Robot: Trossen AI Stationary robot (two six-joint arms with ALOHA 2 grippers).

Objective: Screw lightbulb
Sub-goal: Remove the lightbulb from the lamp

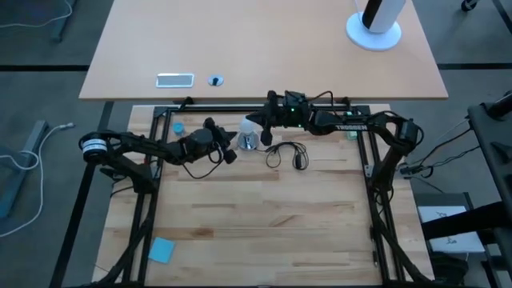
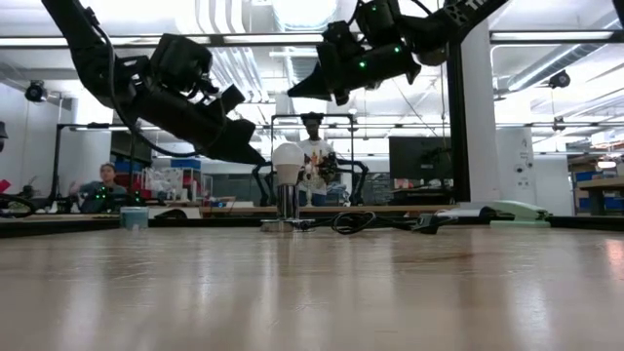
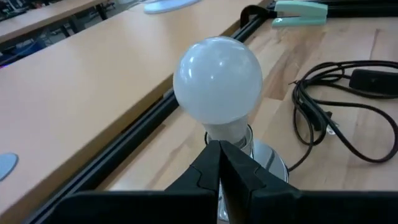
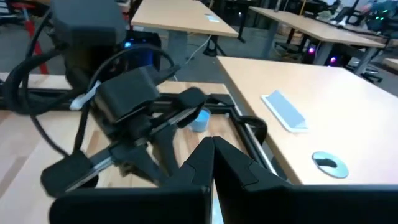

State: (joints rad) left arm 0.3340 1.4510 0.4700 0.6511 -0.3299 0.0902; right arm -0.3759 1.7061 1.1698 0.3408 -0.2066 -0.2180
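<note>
The white frosted lightbulb (image 1: 247,126) stands upright with its screw base in the silver socket (image 2: 286,203), whose round disc (image 3: 268,160) rests on the wooden table. My left gripper (image 3: 219,152) is shut. It slants down from the table's left, its tips beside the bulb's neck, as the low view (image 2: 261,159) also shows. My right gripper (image 2: 293,95) is shut and empty, above the bulb and clear of it. It also shows in the high view (image 1: 260,128) and in its own wrist view (image 4: 211,149). My left gripper's shut fingertips (image 3: 211,163) stand right in front of the bulb's neck (image 3: 227,130), just above the socket, coming from the table's left and slanting down. I cannot tell whether they touch it.
The socket's black cord (image 1: 290,153) with its switch lies coiled right of the socket. A small blue cap (image 1: 178,128) stands at the far left by the black frame rail (image 3: 134,146). A blue square (image 1: 160,250) lies near left. A green stapler (image 3: 300,10) lies at the far edge.
</note>
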